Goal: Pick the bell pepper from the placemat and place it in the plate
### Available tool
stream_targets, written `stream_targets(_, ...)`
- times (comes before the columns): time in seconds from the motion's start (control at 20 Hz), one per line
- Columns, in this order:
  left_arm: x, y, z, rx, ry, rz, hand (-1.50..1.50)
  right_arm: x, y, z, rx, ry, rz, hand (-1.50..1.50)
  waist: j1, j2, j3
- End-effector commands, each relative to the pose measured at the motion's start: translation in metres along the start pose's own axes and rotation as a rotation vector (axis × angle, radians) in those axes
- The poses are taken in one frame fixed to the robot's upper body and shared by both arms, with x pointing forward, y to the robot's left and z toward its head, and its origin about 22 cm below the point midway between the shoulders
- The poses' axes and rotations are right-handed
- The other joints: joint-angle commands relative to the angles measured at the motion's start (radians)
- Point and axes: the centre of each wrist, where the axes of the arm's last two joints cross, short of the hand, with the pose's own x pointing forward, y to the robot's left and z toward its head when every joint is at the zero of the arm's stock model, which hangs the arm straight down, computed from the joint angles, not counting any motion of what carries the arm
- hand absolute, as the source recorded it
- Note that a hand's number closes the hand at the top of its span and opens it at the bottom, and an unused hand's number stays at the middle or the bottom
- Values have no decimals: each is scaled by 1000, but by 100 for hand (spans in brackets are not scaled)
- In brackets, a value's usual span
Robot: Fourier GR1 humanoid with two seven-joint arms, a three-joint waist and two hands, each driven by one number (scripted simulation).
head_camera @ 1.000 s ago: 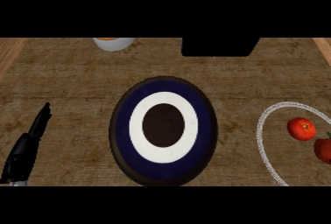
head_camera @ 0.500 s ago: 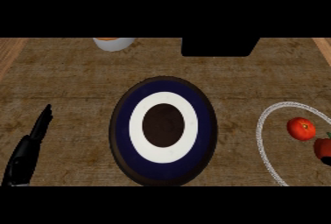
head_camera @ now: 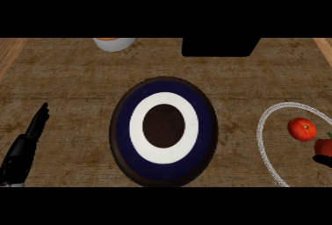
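The red bell pepper (head_camera: 324, 146) with a green stem lies at the far right edge, on an oval placemat with a pale beaded border (head_camera: 265, 139). A small black part of my right hand (head_camera: 323, 161) shows just below the pepper and covers its lower side; the rest is out of view. A round plate (head_camera: 123, 132) with a navy rim, white ring and dark brown centre sits mid-counter, to the left of the placemat. My left hand (head_camera: 26, 145) rests open at the lower left, fingers straight, far from both.
A red tomato (head_camera: 302, 129) lies on the placemat next to the pepper. A white bowl (head_camera: 113, 43) and a black block (head_camera: 217, 46) stand along the counter's far edge. Bare wood lies between my left hand and the plate.
A black part of my right hand has come in at the right edge and now covers the pepper's lower side. The left hand, plate and tomato stay put.
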Motion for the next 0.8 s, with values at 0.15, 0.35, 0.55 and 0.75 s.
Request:
stream_targets(0.15, -6, 11, -3, 6, -11, 4, 0, -8, 0, -7, 31, -2, 38, -150, -1, 0, 0)
stream_targets(0.35, -9, 1, 4, -4, 1, 9, 0, -28, 22, -16, -4, -83, -37, 150, 0, 0, 0)
stream_targets(0.55, -21, 5, 12, 16, 1, -4, 0, -10, 22, -21, -33, -81, -27, 150, 1, 0, 0)
stream_targets(0.75, 3, 3, 7, 14, -6, -8, 0, -5, 10, -28, -78, -94, -1, 150, 2, 0, 0)
